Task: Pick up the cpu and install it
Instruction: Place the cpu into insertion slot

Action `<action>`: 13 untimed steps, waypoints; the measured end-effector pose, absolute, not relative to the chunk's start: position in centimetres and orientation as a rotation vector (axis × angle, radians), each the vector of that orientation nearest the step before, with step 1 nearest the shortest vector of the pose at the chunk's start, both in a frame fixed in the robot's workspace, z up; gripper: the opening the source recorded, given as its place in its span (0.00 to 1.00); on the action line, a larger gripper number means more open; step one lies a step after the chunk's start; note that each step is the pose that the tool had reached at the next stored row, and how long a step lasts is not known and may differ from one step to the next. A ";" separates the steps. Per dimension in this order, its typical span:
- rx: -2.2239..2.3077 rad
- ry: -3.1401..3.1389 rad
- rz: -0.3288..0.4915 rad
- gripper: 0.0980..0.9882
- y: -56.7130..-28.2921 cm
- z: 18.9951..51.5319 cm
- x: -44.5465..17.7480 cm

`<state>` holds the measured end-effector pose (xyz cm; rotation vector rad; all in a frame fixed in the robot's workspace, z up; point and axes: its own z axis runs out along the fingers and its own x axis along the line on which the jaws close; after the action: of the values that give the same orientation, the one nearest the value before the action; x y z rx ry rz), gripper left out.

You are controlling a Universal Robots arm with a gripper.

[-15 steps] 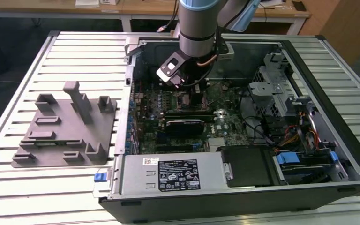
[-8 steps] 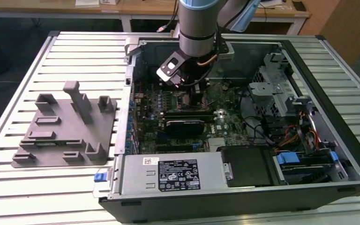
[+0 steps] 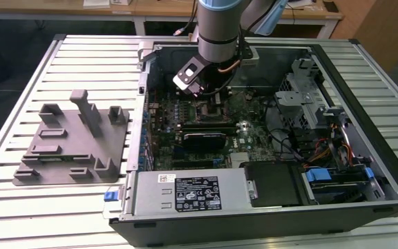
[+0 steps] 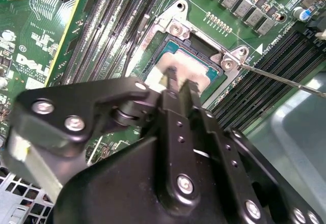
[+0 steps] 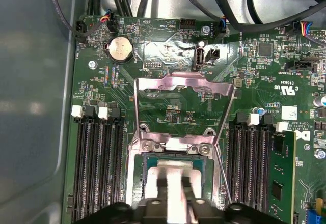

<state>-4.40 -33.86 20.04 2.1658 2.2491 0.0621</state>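
— How do things lie?
— A slatted bench [image 3: 19, 104] carries an open computer case [image 3: 254, 228], with a grey holder tray [image 3: 68, 150] beside it on the exterior view's left. The arm reaches down into the case, over the green motherboard [image 5: 168, 114].
— And the cpu?
— In the first wrist view the cpu [image 5: 175, 169] lies flat in the socket [image 5: 145, 145], silver top up. The socket's metal lid [image 5: 183, 84] is swung open, and the claw [image 5: 174, 183] sits right over the chip.
— Gripping it?
— The claw is partly open, and does not have hold of anything.
— How would it handle?
— Light, stiff and smooth on top, I judge, and fragile underneath. It is best taken by opposite edges and kept level.
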 end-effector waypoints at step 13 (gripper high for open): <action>2.167 2.247 0.061 0.01 -33.9 19.9 -4.4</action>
<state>-4.41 -33.87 19.89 2.1674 2.2474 0.0606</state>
